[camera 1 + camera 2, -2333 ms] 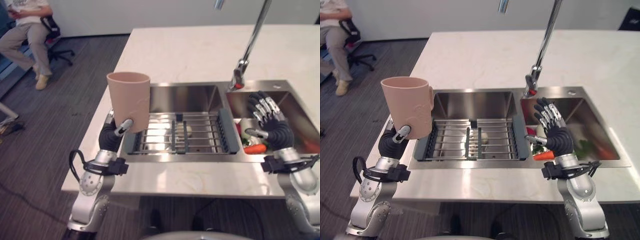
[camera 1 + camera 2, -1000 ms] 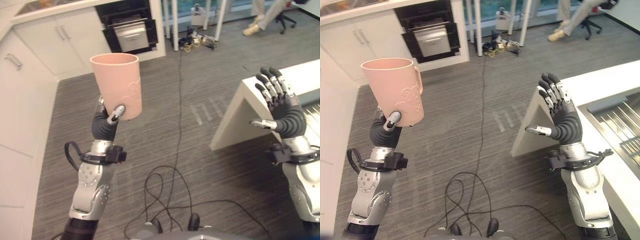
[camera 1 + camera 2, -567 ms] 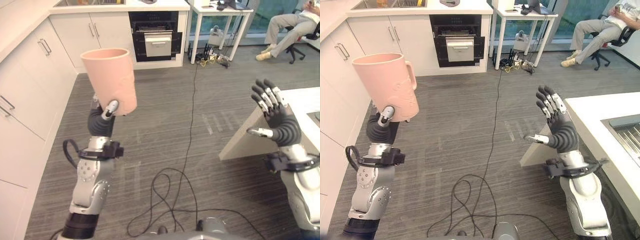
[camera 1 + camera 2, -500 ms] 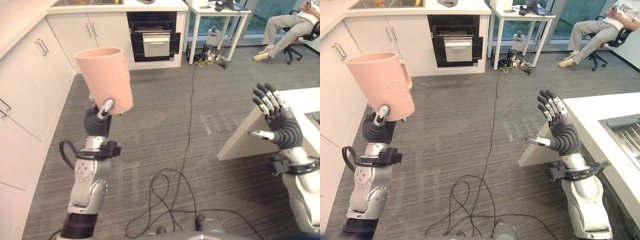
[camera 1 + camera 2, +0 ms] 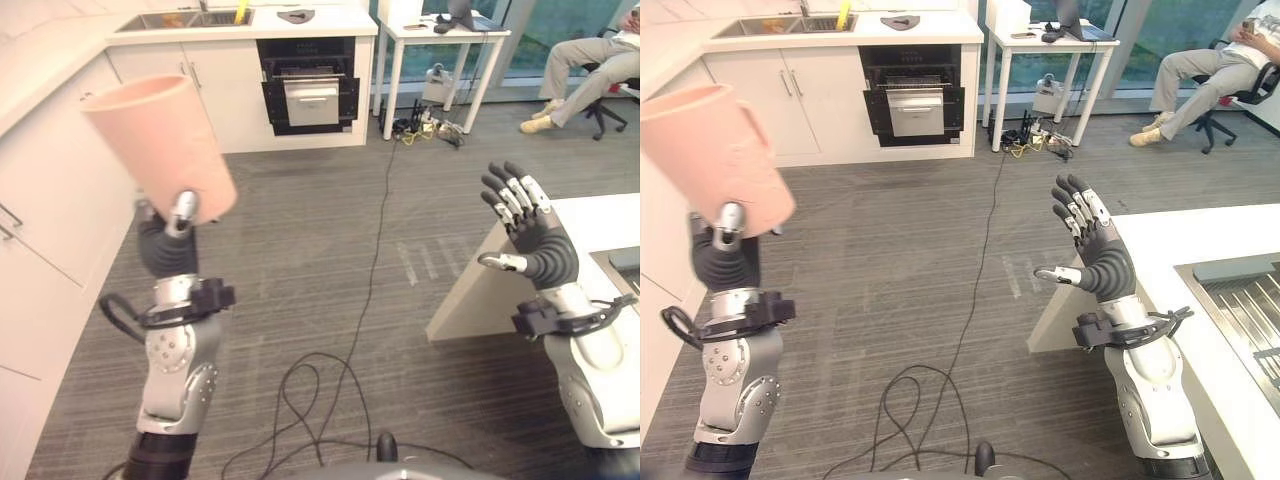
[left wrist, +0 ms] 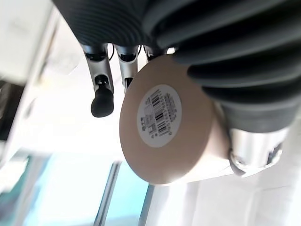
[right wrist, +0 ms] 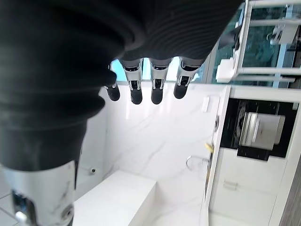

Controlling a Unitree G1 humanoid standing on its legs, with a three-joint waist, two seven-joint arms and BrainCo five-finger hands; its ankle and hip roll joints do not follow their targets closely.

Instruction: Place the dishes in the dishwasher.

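Cup (image 5: pixel 160 145): upper left, tilted, carried toward the dishwasher (image 5: pixel 311 88) at top centre.
Left hand (image 5: pixel 165 240): fingers clamped on the cup's base.
Right hand (image 5: pixel 1095 255): you see fingers spread, empty.

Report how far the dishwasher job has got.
Done: the cup is off the counter, gripped in the left hand. In hand: it is carried tilted above the floor, facing the dishwasher in the far cabinets. The right hand is open and holds nothing. Left: cross the floor and load the cup.
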